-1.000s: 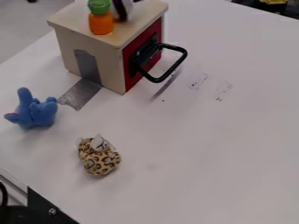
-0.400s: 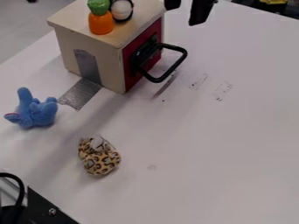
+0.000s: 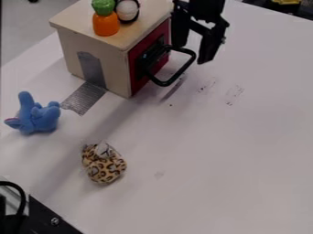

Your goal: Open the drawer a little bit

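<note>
The black gripper hangs at the top, its fingers spread apart, just above and behind the far end of the black handle. The handle juts out from the red drawer front on the right side of the wooden box. The left finger is close to the handle's far bar; whether they touch I cannot tell. The drawer front looks flush with the box.
An orange-and-green toy and a black-and-white toy stand on the box top. A blue plush and a leopard-spotted plush lie on the white table. Grey tape runs from the box.
From the top edge, the gripper has come down towards the handle, and more of it shows. The box, drawer and plush toys have stayed put.
</note>
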Available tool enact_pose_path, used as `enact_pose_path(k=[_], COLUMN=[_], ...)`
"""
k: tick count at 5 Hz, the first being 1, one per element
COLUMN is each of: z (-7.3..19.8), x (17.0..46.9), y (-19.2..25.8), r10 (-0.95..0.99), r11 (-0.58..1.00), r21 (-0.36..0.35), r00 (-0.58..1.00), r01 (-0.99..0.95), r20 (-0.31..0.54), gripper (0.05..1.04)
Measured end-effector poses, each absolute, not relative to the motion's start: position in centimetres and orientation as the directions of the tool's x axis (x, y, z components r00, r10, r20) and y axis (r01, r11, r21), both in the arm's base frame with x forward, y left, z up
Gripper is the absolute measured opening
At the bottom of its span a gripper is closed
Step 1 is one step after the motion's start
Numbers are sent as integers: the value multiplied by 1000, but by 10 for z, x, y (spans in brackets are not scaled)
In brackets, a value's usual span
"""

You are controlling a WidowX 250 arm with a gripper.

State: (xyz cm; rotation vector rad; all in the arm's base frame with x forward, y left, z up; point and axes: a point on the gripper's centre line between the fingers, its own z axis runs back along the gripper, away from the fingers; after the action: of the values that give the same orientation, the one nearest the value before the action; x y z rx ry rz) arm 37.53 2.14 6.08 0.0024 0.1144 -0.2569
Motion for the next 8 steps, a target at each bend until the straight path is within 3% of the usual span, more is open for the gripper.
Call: enact_pose_path(k=[1,2,3,4,6,7,8], z=[39,31,5,9,13,16,16], x=[369,364,351,348,343,337,335], y=[19,21,26,27,20,8,0], r10=[-192,-153,-123,-98,-133,-166,-179], r11=[981,988,992,995,991,986,982], r21=[-50,-40,-29,11,-26,-36,-68], r00=[977,986,987,990,989,984,983], r01=[188,151,121,100,132,164,175], r20=[-90,-65,-103,-98,-59,-61,-49], gripper=[999,998,999,952,386,177,131])
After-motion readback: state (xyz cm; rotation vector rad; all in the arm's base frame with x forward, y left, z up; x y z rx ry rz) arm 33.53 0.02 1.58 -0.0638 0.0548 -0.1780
